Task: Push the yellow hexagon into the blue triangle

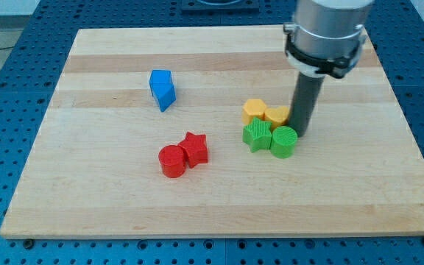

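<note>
The blue block [163,89], a pointed shape, sits in the upper left part of the board. Two yellow blocks sit side by side at the centre right: one [254,110] on the left and one [277,115] on the right; the left one is the hexagon. My tip [301,135] stands just right of the right-hand yellow block, close to or touching it, and right of the green cylinder [284,141].
A green star [256,135] lies just below the yellow blocks, touching the green cylinder. A red cylinder [172,160] and a red star [194,148] sit together at the lower centre. The wooden board [87,199] has edges all around.
</note>
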`<state>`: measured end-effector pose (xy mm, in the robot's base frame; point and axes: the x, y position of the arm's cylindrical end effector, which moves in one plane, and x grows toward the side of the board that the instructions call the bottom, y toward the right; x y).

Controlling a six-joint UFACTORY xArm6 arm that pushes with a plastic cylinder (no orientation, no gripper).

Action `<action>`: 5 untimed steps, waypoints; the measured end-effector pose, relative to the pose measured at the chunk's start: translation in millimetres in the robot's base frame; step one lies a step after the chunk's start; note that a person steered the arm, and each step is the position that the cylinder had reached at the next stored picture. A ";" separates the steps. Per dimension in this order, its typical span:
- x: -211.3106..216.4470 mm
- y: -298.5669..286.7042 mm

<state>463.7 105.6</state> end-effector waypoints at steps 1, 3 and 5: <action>-3.3 -27.7; -36.0 -42.5; -55.2 -75.6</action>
